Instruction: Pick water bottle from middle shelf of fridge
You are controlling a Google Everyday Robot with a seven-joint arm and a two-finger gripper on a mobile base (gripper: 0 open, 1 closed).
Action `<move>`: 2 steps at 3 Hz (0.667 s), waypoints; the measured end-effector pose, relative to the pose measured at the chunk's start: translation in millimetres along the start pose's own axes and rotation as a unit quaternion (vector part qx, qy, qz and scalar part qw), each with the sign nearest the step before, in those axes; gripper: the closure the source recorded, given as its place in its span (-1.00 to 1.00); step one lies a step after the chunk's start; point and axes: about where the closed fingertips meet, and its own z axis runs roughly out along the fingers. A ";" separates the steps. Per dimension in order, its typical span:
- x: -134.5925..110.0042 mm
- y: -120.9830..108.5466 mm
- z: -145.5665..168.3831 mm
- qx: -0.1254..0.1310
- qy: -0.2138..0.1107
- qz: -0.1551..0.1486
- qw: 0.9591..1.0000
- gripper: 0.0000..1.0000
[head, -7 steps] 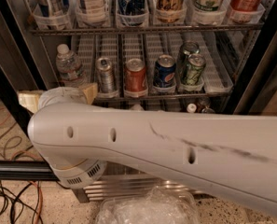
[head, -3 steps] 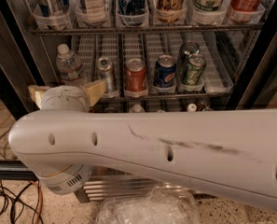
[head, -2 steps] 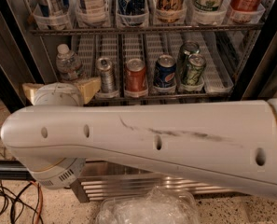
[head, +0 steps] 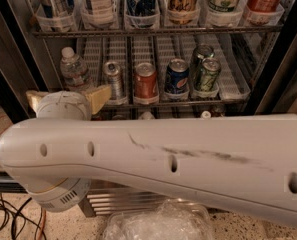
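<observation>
The water bottle (head: 74,70), clear and ribbed with a white cap, stands at the left end of the middle shelf (head: 229,80) of the fridge (head: 284,69), whose door is open. My gripper (head: 67,98) is in front of the shelf's left part, just below and in front of the bottle, apart from it. Its tan fingertips (head: 100,94) show on either side of the round white wrist, spread wide and empty. My white forearm (head: 188,159) crosses the whole lower view and hides the shelf below.
On the middle shelf, right of the bottle, stand a silver can (head: 113,79), a red can (head: 146,81), a blue can (head: 177,76) and green cans (head: 207,74). Tall cans in clear cups (head: 140,4) fill the rack above. A clear plastic container (head: 158,221) and cables (head: 8,219) lie on the floor.
My forearm has swung left and fills more of the view. The gripper has risen slightly toward the shelf's left end. The bottle and cans have not moved.
</observation>
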 end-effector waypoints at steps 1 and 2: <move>6.2 8.8 4.7 -0.008 0.000 0.004 1.000 -0.96; 9.8 11.4 7.6 -0.006 -0.002 0.008 1.000 -0.82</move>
